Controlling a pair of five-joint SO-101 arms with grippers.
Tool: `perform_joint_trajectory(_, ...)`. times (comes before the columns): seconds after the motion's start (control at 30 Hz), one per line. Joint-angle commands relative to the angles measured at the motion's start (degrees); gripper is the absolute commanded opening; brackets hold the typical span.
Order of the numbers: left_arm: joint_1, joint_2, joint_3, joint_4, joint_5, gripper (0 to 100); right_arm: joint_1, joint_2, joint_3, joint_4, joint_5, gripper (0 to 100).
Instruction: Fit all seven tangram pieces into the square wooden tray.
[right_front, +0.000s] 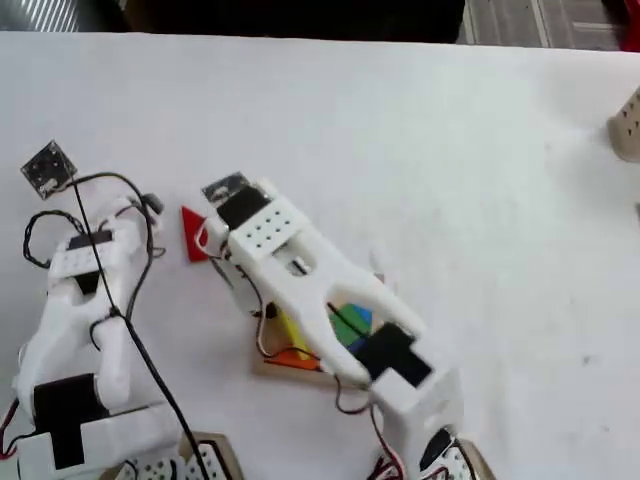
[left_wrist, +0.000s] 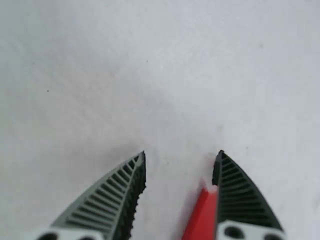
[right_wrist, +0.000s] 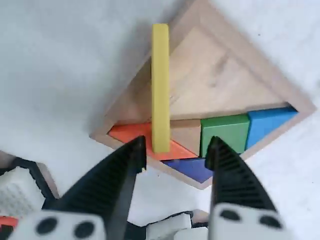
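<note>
The square wooden tray (right_wrist: 240, 55) holds an orange triangle (right_wrist: 130, 134), a green square (right_wrist: 225, 131), a light blue piece (right_wrist: 272, 120) and a dark blue piece (right_wrist: 190, 167) along one side. A yellow piece (right_wrist: 160, 85) stands on edge across the tray. Its near end lies between the fingers of my open right gripper (right_wrist: 178, 141), untouched. In the high view the right arm (right_front: 300, 260) covers most of the tray (right_front: 290, 368). A red piece (right_front: 192, 235) lies on the table beside it. My left gripper (left_wrist: 181, 154) is open, with the red piece (left_wrist: 202, 217) against one finger.
The left arm (right_front: 85, 270) stands at the table's left with black cables looping around it. A perforated tan object (right_front: 627, 125) sits at the far right edge. The white table stretches bare toward the back and right.
</note>
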Motion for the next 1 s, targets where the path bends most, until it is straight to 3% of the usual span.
perform_joint_trajectory(0.0,0.84,-2.24,-0.18,-1.23,-0.79,23,4.79,-14.02,1.85,0.84,3.25,19.0)
perform_joint_trajectory(0.2,0.84,-2.24,-0.26,-1.23,-0.79,23,15.43,-31.69,7.12,0.75,6.68,18.7)
perform_joint_trajectory(0.43,1.27,-2.24,-0.26,-1.23,-0.88,23,34.95,-42.24,22.59,-3.21,18.73,18.7)
perform_joint_trajectory(0.67,6.11,-2.42,0.97,-1.23,-1.85,23,44.44,-42.68,41.49,-21.93,19.25,1.1)
perform_joint_trajectory(0.8,8.31,-2.77,1.93,-1.23,-7.91,23,47.87,-42.77,53.01,-35.47,18.81,3.3)
perform_joint_trajectory(0.97,9.19,-2.77,2.37,-0.88,-8.44,23,52.18,-43.03,61.1,-46.37,18.81,2.0)
